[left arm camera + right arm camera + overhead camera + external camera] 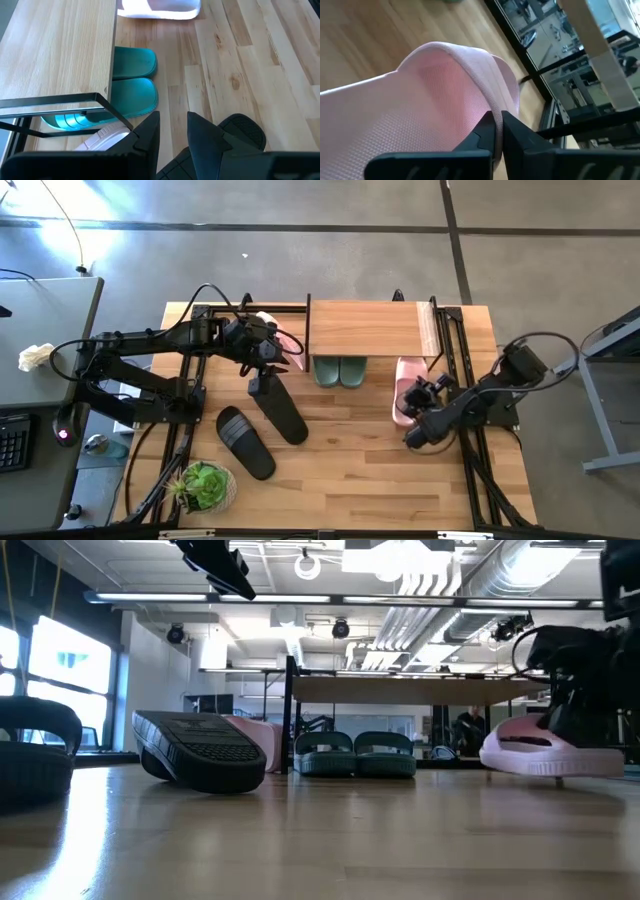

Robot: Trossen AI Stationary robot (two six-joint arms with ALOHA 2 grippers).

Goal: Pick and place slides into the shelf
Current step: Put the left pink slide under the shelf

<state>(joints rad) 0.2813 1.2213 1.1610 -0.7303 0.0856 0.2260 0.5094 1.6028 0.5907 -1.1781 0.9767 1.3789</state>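
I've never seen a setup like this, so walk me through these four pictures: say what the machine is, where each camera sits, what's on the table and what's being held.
It is a robot with two dark arms at a wooden table, each ending in a two-finger gripper.

One camera looks straight down, one sits at tabletop height, and one rides on each wrist.

On the table stands a low shelf with a sage-green pair of slides tucked under it. One black slide lies flat beside a small potted plant.

The left gripper holds nothing, high above the other black slide, which rests on the table. The right gripper is shut on the strap of a pink slide beside the shelf. A second pink slide lies behind the left arm.
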